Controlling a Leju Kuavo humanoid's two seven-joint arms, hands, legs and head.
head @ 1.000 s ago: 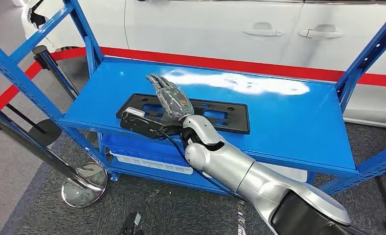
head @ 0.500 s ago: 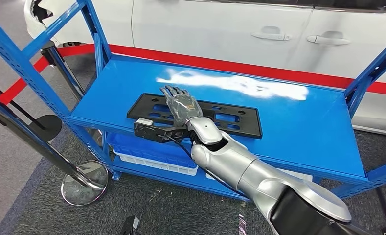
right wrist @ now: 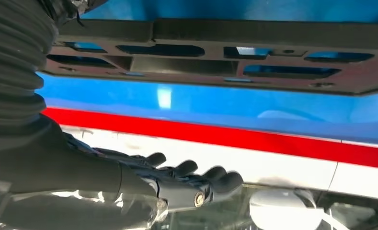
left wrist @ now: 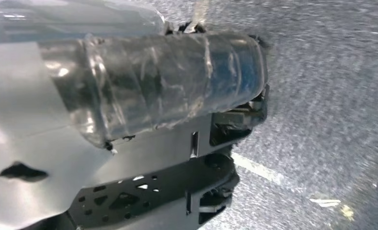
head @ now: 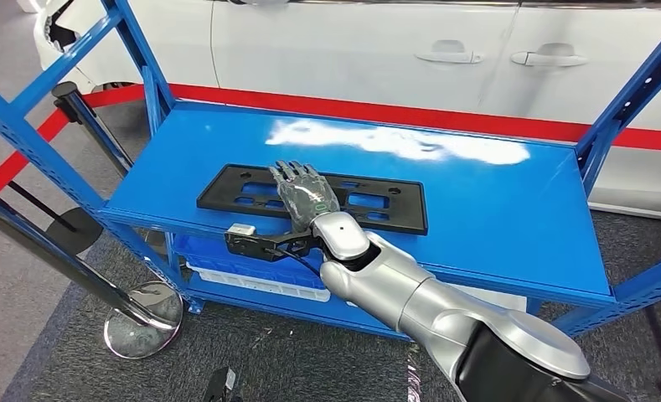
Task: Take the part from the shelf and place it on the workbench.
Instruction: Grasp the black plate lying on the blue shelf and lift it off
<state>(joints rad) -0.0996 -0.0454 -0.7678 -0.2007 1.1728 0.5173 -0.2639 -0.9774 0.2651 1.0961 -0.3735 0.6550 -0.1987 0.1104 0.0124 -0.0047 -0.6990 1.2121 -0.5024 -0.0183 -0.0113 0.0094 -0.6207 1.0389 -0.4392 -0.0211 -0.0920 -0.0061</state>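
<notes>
Flat on the blue shelf (head: 494, 201), black part (head: 377, 201) under right hand (head: 303, 193).

Bright, even overhead light leaves a broad white glare on the glossy blue metal shelf (head: 477, 193) in the sharp head view, while the left wrist view is smeared with motion blur over the speckled grey floor (left wrist: 330, 86), and the right wrist view is soft up close.

A blue shelf (head: 494, 201) on blue posts stands on grey carpet (head: 50, 301). A flat black part (head: 234, 191) with cut-outs lies on its top deck, near the front edge.
</notes>
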